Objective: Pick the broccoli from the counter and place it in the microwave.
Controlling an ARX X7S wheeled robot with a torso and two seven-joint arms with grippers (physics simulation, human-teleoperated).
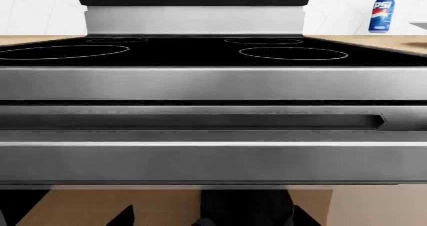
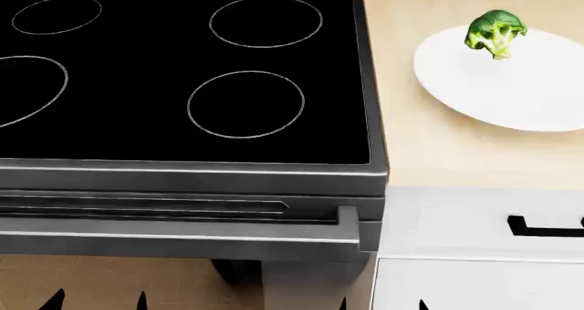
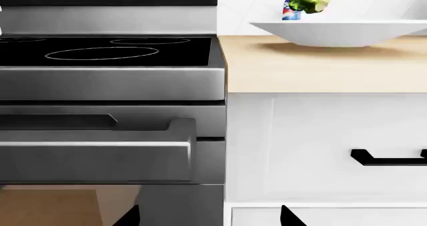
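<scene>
The broccoli is in the air just above the white plate on the table, well apart from both jaws (only dark tips show low down). Both look released, holding nothing.

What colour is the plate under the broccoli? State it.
White, plain; the plate shows best in the head view, with the broccoli above it.

Black glass stovetop w/ ring outlines, steel oven handle below; white plate to its right; Pepsi can by backsplash.
</scene>
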